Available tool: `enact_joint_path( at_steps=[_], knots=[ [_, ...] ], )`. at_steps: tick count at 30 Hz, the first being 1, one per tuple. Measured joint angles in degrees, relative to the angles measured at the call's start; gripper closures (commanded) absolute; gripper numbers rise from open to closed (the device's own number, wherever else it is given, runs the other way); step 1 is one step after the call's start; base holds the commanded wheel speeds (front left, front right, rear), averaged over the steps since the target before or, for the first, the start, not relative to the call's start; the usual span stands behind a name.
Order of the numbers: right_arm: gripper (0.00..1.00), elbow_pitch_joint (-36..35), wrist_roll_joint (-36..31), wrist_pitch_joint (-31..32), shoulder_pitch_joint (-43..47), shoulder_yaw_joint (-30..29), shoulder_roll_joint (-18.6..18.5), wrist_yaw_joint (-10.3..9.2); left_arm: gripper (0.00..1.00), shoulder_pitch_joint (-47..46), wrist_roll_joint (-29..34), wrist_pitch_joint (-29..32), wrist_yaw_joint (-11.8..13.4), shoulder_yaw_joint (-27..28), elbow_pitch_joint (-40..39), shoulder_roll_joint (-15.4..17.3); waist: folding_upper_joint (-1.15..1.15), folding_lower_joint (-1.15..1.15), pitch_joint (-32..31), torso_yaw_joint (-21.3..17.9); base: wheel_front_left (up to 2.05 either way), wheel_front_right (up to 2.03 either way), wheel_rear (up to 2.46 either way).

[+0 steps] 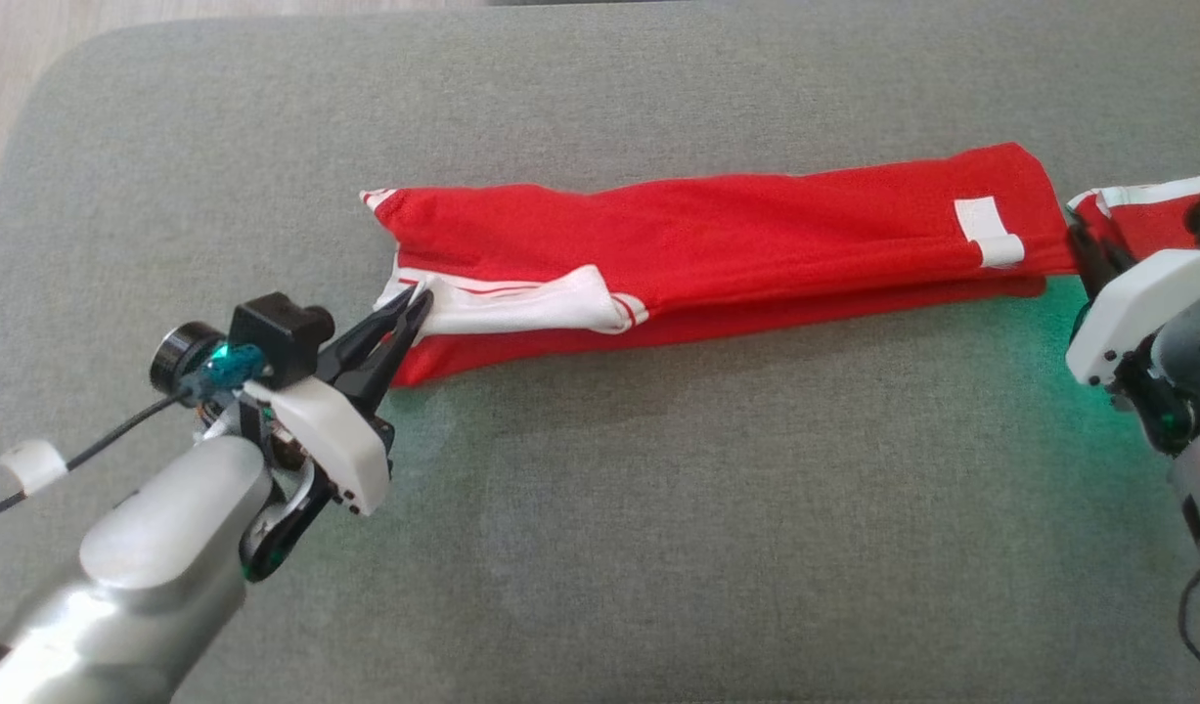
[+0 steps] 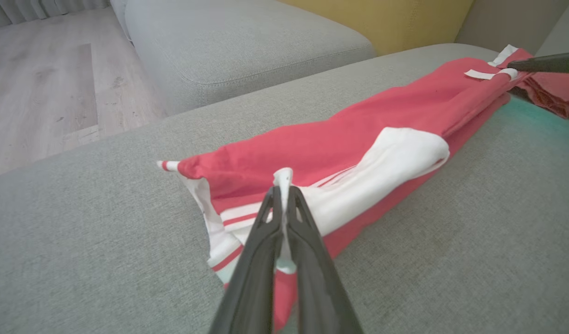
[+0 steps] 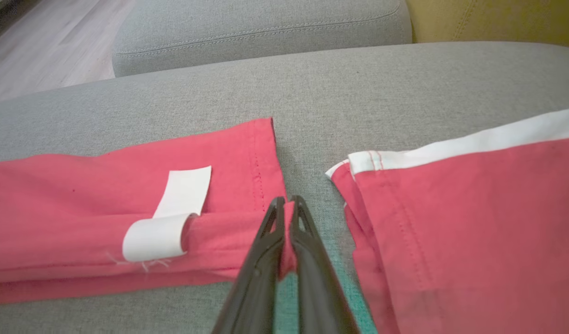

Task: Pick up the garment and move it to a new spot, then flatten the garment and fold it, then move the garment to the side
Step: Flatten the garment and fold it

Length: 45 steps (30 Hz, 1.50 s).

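My left fingers (image 1: 409, 311) are pinched shut on a white-trimmed corner at the left end of the red garment (image 1: 717, 235). My right fingers (image 3: 271, 222) are pinched shut on the red hem at its opposite end, just beside a white tab (image 3: 173, 218). The garment lies folded into a long narrow band across a grey cushion (image 1: 600, 528), stretched between my two grips, and just past my right fingers lies more red cloth (image 3: 451, 222) with a white edge; I cannot tell whether it joins the band.
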Motion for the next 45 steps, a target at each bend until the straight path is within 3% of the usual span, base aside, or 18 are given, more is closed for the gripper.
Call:
enact_joint_path(
  at_steps=[15,16,17,19,25,26,29,33,36,41,45],
  knots=[
    [1.00,-1.34,-1.93,0.68,0.07,5.12,-0.27,0.00,1.00,-0.09,4.24,-0.32,1.57,-3.07,1.47,1.18,0.00,0.01,0.53,-1.22,0.00,0.00,0.00],
    [0.87,-0.96,-2.07,1.25,0.06,5.26,-0.26,0.00,0.89,-0.03,4.57,-0.32,1.57,-3.56,2.11,1.01,0.00,0.01,0.47,-1.24,0.00,0.00,0.00],
    [0.00,-0.60,-2.30,1.69,0.06,5.54,-0.27,0.00,0.00,-0.02,4.76,-0.30,1.57,-3.97,2.92,0.81,0.00,0.01,0.34,-1.27,0.00,0.00,0.00],
    [0.00,-0.57,-2.79,1.96,0.08,6.31,-0.27,0.00,0.00,0.08,5.43,-0.25,1.63,-4.93,4.30,0.55,0.00,0.01,-0.08,-1.40,0.00,0.00,0.00],
    [0.00,-5.47,0.13,-5.57,0.08,2.85,-0.04,0.00,0.00,1.85,3.34,-7.09,5.67,-0.98,4.56,-1.20,0.00,0.01,-2.08,-1.73,0.00,0.00,0.00],
    [0.00,-8.56,0.34,-8.96,0.20,2.03,0.44,0.00,0.00,3.07,1.87,-8.88,7.73,1.82,3.07,-1.47,0.00,0.00,-3.15,-1.90,0.00,0.00,0.00],
    [0.00,-12.55,0.10,-14.29,0.98,0.01,2.79,0.00,0.00,5.48,1.29,-10.00,10.72,6.92,-0.71,-1.96,0.00,0.00,-4.91,-2.17,0.00,0.00,0.00],
    [0.00,-17.17,-3.13,-19.44,5.93,-4.22,7.70,0.00,0.00,11.35,3.38,-10.17,14.93,18.02,-10.91,-4.57,0.00,-0.01,-7.06,-2.32,0.00,0.00,0.00],
    [0.00,-19.70,-12.45,-20.85,11.04,-6.92,11.20,0.00,0.00,17.69,6.78,-10.42,15.77,24.17,-16.05,-7.09,0.00,-0.01,-7.94,-2.40,0.00,0.00,0.00],
    [0.00,-25.87,-19.18,-21.25,20.13,-15.35,19.89,0.00,0.00,28.21,12.66,-10.42,15.52,30.51,-17.84,-12.17,0.00,-0.01,-8.53,-2.09,0.00,0.00,0.00],
    [0.00,-30.62,-22.41,-21.41,27.12,-18.64,20.67,0.00,0.00,32.57,16.16,-10.42,12.83,34.43,-17.90,-15.85,0.00,-0.01,-8.17,-1.99,0.00,0.00,0.00]
  ],
)
